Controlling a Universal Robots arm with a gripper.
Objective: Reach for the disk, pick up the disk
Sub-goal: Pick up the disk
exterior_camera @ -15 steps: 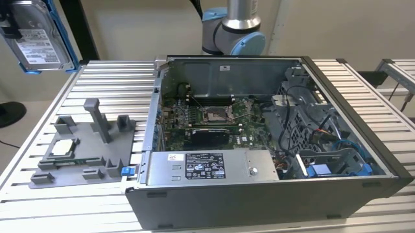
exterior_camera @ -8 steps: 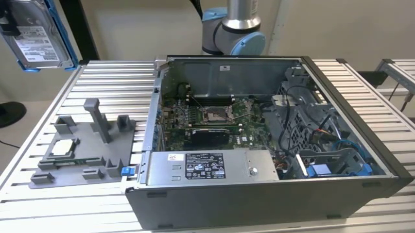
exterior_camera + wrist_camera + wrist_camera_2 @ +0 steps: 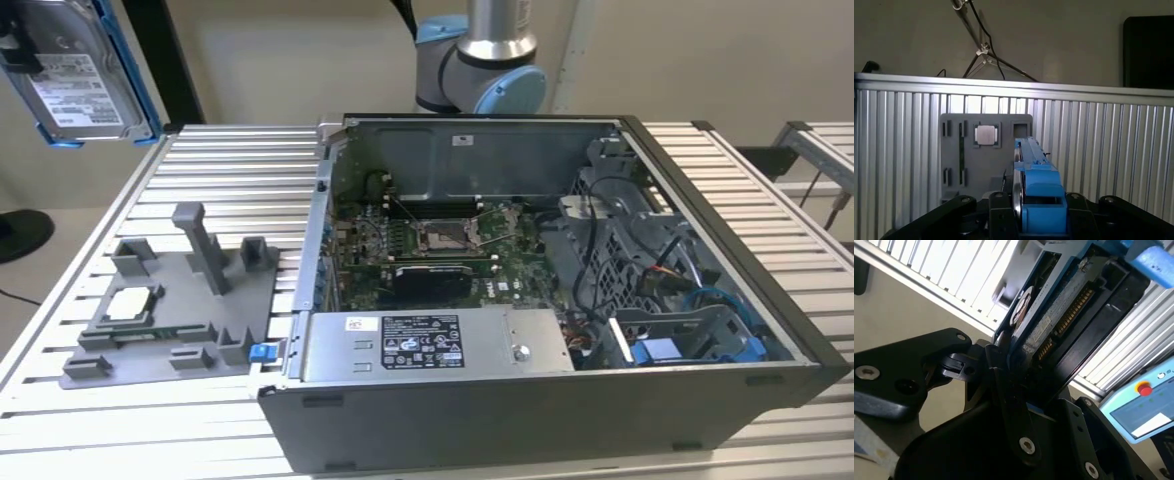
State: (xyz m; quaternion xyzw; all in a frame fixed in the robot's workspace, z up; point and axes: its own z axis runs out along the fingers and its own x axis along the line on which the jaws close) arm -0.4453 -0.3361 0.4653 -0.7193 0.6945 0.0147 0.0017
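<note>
- Ribbed silver aluminium table [image 3: 200, 180] slats run across the scene, with a plain beige wall [image 3: 267, 60] behind.
- A large dark grey metal computer case [image 3: 561, 420] lies open on the table. It shows a green motherboard [image 3: 441, 250] and, along its near edge, a label-covered grey power supply box [image 3: 427, 345].
- Beside the case, toward the exterior view's left, sits a flat grey plastic fixture plate [image 3: 160, 330]. A small square silver chip [image 3: 134, 303] is seated in one of its pockets.
- The grey and light blue robot arm [image 3: 481, 70] rises behind the case.
- The disk [image 3: 83, 75], a flat rectangular silver-grey metal hard drive with a white label and a blue plastic bracket along its edges, hangs in the air. It is in the exterior view's upper left corner, well above the table and roughly upright, with its label facing the camera.
- The black two-finger gripper [image 3: 1019, 375] is clamped on the disk [image 3: 1054, 315], with a finger against each flat face. The second wrist view shows the disk's underside and a row of gold contacts.
- In the first wrist view the disk [image 3: 1036, 175] stands edge-on between the black fingers [image 3: 1001, 220]. The fixture plate [image 3: 954, 150] and chip [image 3: 986, 135] lie on the table beyond it, well apart from it.
- A light blue control pendant [image 3: 1144, 410] with a red button sits past the table edge.
</note>
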